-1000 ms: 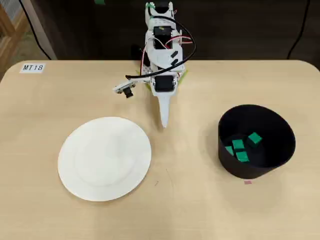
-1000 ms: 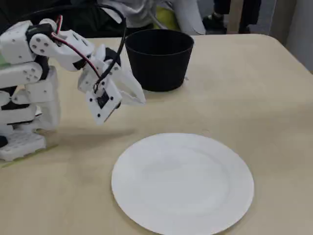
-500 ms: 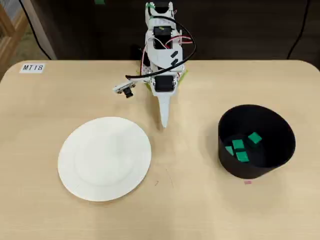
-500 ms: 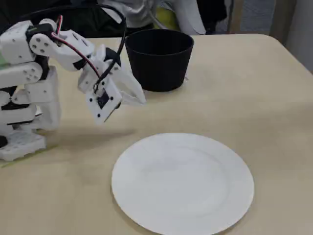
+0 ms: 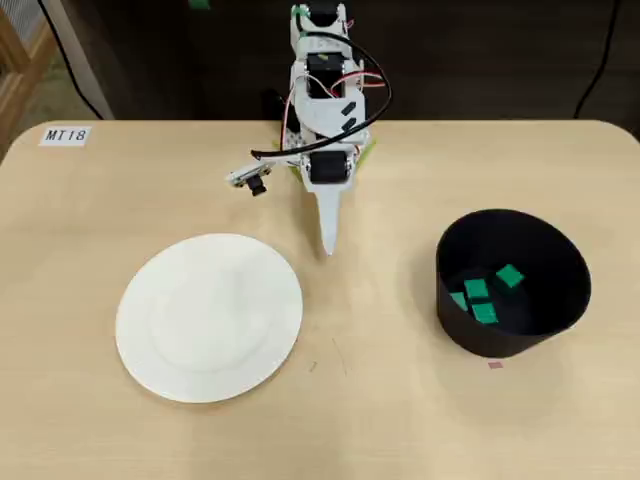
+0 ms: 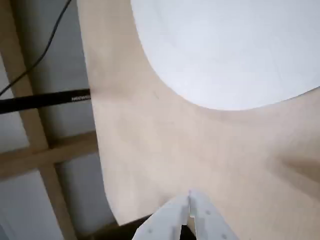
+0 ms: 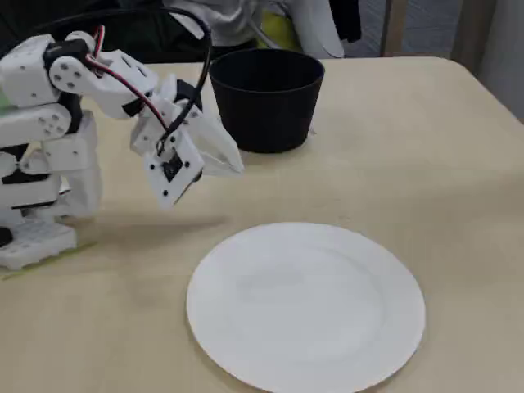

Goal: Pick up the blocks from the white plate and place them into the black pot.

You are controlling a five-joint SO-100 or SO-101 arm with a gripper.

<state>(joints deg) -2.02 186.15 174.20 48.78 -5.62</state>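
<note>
The white plate [image 5: 209,317] lies bare at the lower left of the overhead view; it also shows in the fixed view [image 7: 305,305] and at the top of the wrist view [image 6: 230,50]. The black pot [image 5: 560,300] stands at the right, with four green blocks [image 5: 482,293] showing inside it. In the fixed view the black pot [image 7: 266,102] hides its contents. My gripper [image 5: 326,245] hangs shut and empty above the table between plate and pot, its tip [image 7: 236,166] pointing down; the closed fingers [image 6: 190,200] meet in the wrist view.
The white arm base [image 5: 320,60] stands at the table's far edge in the overhead view. A label reading MT18 [image 5: 66,135] sits at the far left corner. A tiny pink mark [image 5: 495,364] lies beside the pot. The table edge [image 6: 97,150] shows in the wrist view.
</note>
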